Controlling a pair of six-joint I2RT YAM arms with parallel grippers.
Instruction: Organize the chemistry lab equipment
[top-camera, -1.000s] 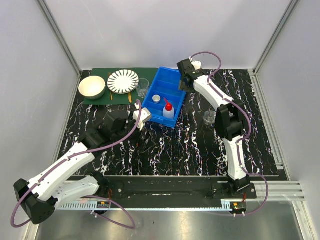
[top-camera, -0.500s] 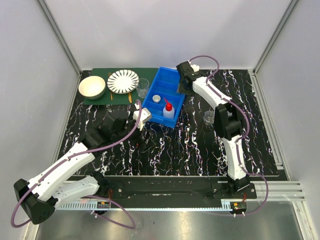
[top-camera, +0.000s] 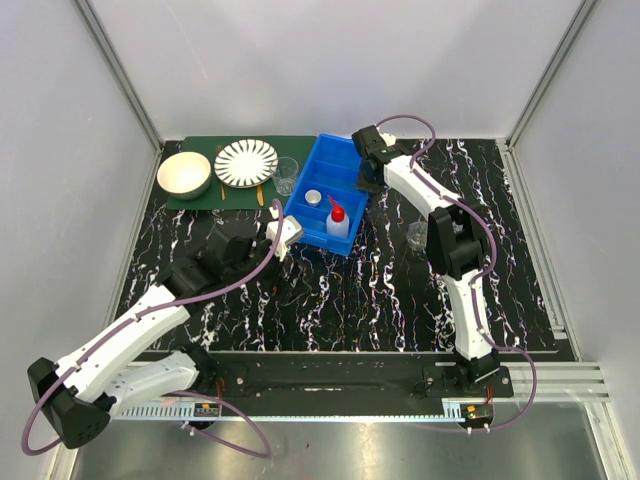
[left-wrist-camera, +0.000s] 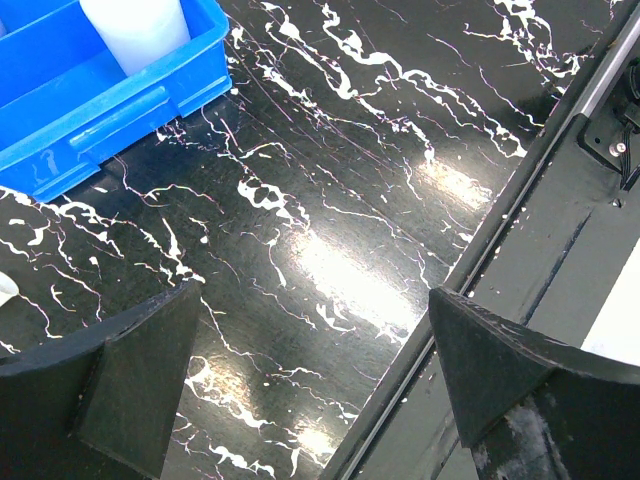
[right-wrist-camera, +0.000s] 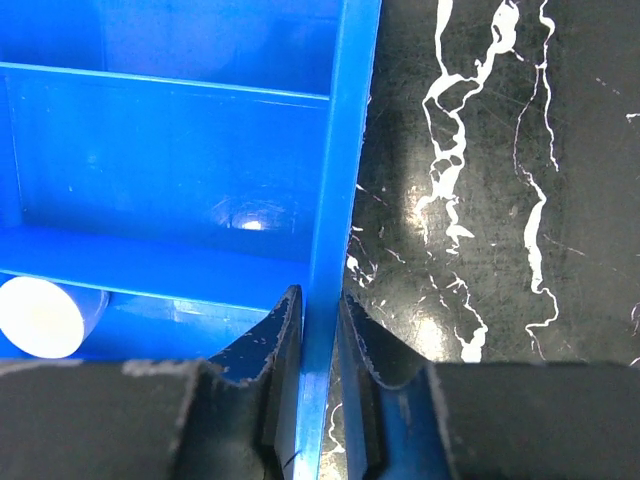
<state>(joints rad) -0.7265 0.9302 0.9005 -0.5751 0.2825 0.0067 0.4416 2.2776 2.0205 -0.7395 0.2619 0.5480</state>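
Here the right end effector (right-wrist-camera: 318, 298) pinches the blue bin wall (right-wrist-camera: 335, 150), round lid (right-wrist-camera: 40, 318) inside nearby.

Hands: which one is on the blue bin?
The right hand, fingers pinching the bin's side wall; the left hand hangs open over the table, holding nothing.
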